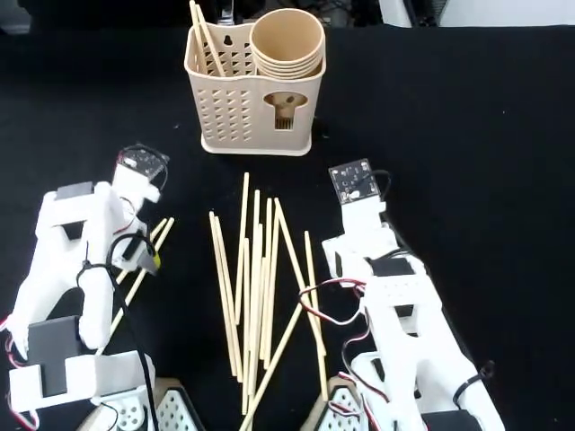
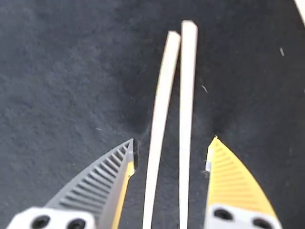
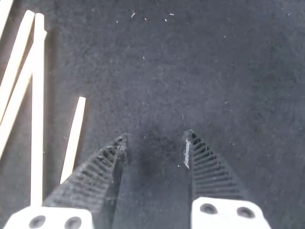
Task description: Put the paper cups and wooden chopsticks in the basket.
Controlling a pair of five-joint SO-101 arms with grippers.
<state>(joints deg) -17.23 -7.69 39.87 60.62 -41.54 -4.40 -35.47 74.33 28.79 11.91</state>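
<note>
While both arms lean forward over the black tablecloth [image 1: 476, 135], the left arm [image 1: 72, 251] points the left gripper [image 2: 174, 140] down at a pair of chopsticks [image 2: 187, 95] lying on its own left of the main pile. Its jaws stand wide, one on each side of the pair, with cloth showing between each tip and the wood. The right arm [image 1: 395, 305] holds the right gripper [image 3: 155, 137] low over bare cloth just right of the loose chopsticks [image 1: 256, 278], jaws parted with nothing between them. The basket [image 1: 247, 108] sits at the far middle of the table. A stack of paper cups [image 1: 287, 40] stands in its right compartment and two chopsticks [image 1: 207, 36] lean out of its left one. Open cloth lies between basket and pile and spreads wide to the right of the right arm. Any print on the circuit boards [image 1: 353, 182] atop the wrists is too small to read.
</note>
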